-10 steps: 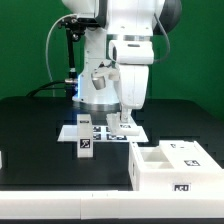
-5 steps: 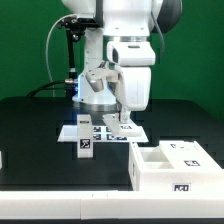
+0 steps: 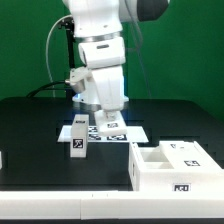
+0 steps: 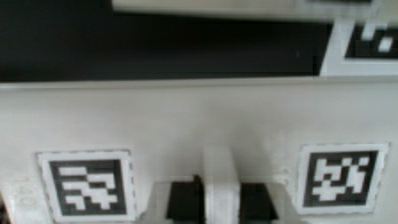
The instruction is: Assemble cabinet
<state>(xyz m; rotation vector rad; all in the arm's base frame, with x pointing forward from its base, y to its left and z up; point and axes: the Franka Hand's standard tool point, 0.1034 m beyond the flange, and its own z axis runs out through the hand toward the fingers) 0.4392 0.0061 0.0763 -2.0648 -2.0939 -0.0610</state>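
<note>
Shifted my arm toward exterior view's left since half-second back. Tool (image 3: 108, 120) low over marker board (image 3: 138, 130); opening: closed on thin white panel. Cabinet box (image 3: 170, 165) at worktop (image 3: 30, 125) front, exterior view's right. Judged rigid, light, slick; grip thin wall.

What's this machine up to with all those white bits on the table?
A robot arm is partway through building a cabinet. Its claw hangs low over the marker board, a flat white sheet on the black table. A small upright panel with a tag stands just beside it. The claw grips a thin white panel. The box, the cabinet's body, sits apart toward the exterior view's right with its compartments facing up, and nothing is touching it.
</note>
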